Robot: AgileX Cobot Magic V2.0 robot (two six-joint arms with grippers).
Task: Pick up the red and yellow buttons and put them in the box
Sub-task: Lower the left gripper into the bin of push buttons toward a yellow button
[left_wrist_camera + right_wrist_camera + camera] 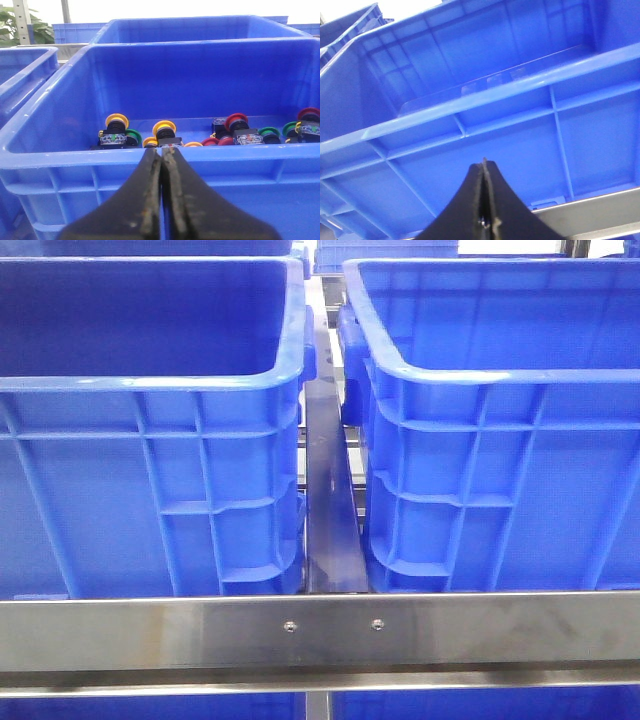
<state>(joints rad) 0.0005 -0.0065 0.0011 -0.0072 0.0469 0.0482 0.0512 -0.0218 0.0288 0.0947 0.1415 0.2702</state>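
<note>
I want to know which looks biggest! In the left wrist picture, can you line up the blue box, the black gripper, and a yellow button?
1. blue box, fills most of the picture.
2. left gripper, looks big partly because it is nearest the camera.
3. yellow button, tiny.

a steel rail (320,630) runs across the front, with two small screws (290,625) near its middle. a dark metal bar (328,500) goes back from it through the narrow gap above. green buttons (133,136) lie on a blue floor. a leafy plant (20,25) stands far behind.
</note>
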